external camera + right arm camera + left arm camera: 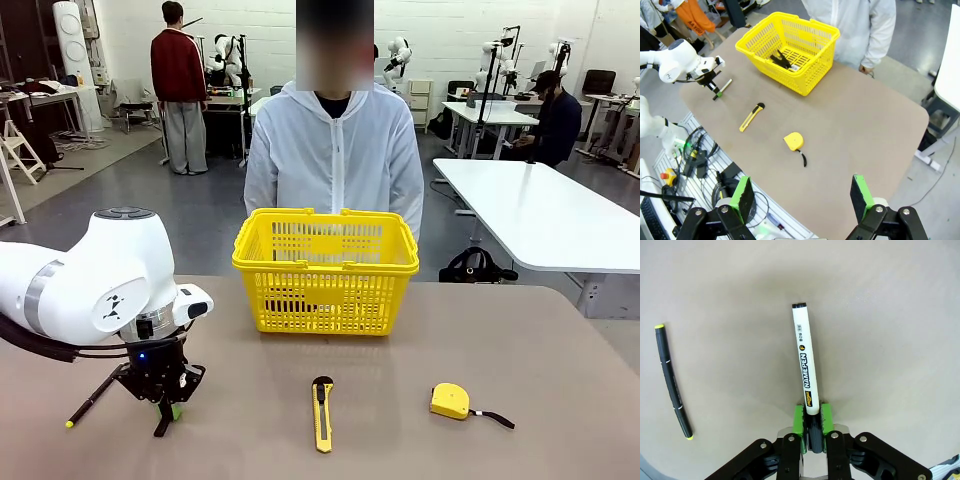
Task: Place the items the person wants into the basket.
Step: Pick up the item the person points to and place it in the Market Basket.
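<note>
In the left wrist view the marker (804, 357), white barrel with black print, sticks out from between my left gripper's green pads (799, 419), which are shut on its black cap end. In the front view the left gripper (166, 408) is down at the table's near left. The yellow-and-black utility knife (322, 412) lies at the front middle, apart from both grippers. Across the table, the yellow basket (325, 268) stands in front of the person (335, 150) in white. My right gripper (802, 197) hangs open high above the table's near edge, holding nothing.
A thin black pen with a yellow tip (673, 382) lies just left of the left gripper. A yellow tape measure (450, 400) sits front right. Something dark (782, 60) lies in the basket. Bare tabletop (520, 340) extends on the right.
</note>
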